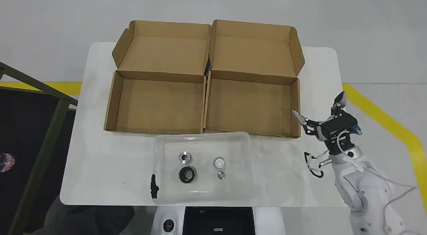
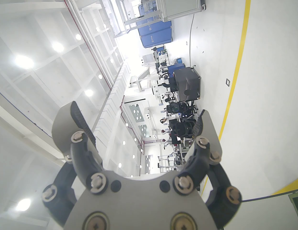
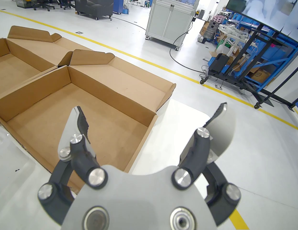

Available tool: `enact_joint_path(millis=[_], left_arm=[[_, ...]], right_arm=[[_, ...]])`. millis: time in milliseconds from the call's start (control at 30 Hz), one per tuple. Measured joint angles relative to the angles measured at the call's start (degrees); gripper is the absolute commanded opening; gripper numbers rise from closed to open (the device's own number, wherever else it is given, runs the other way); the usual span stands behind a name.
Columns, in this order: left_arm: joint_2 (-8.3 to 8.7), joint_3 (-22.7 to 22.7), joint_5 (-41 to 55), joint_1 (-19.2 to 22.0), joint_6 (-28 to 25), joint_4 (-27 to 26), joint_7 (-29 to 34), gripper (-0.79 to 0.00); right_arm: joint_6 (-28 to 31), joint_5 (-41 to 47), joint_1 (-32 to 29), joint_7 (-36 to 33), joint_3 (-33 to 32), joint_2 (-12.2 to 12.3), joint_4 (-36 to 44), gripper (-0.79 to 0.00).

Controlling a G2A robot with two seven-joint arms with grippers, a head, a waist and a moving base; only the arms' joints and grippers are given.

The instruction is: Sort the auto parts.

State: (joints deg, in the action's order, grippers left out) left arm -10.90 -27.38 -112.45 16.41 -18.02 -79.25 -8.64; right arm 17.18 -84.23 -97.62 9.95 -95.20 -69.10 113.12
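Observation:
A clear plastic tray (image 1: 167, 145) at the table's front holds a few small auto parts: a black ring (image 1: 187, 175), a silver round piece (image 1: 185, 157) and a white round piece (image 1: 219, 163) with a small metal part (image 1: 221, 174) beside it. Behind it stand two open cardboard boxes, the left box (image 1: 156, 105) and the right box (image 1: 252, 107), both with nothing inside. My right gripper (image 1: 319, 110) (image 3: 151, 118) hangs open and empty over the table's right edge, beside the right box (image 3: 81, 111). My left gripper (image 2: 139, 118) is open, empty, and faces the room.
The white table (image 1: 320, 61) has bare surface to the right of the boxes and along its front left. A dark frame (image 1: 33, 135) stands off the table's left side. Yellow floor lines (image 1: 387, 118) run beyond the right edge.

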Motion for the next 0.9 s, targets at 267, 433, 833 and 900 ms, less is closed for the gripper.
enact_joint_path(millis=[267,433,833,900], left_arm=[[0.0,0.0,0.0,0.0,0.0,0.0,0.0,0.0],[0.0,0.0,0.0,0.0,0.0,0.0,0.0,0.0],[0.0,0.0,0.0,0.0,0.0,0.0,0.0,0.0],[0.0,0.0,0.0,0.0,0.0,0.0,0.0,0.0]], right_arm=[[0.0,0.0,0.0,0.0,0.0,0.0,0.0,0.0],[0.0,0.0,0.0,0.0,0.0,0.0,0.0,0.0],[2.08,2.79,1.4,-1.44,1.06,-0.01,-1.06,0.0],[4.78,2.8,2.35,-3.09,1.74,0.15,-1.11,0.0]])
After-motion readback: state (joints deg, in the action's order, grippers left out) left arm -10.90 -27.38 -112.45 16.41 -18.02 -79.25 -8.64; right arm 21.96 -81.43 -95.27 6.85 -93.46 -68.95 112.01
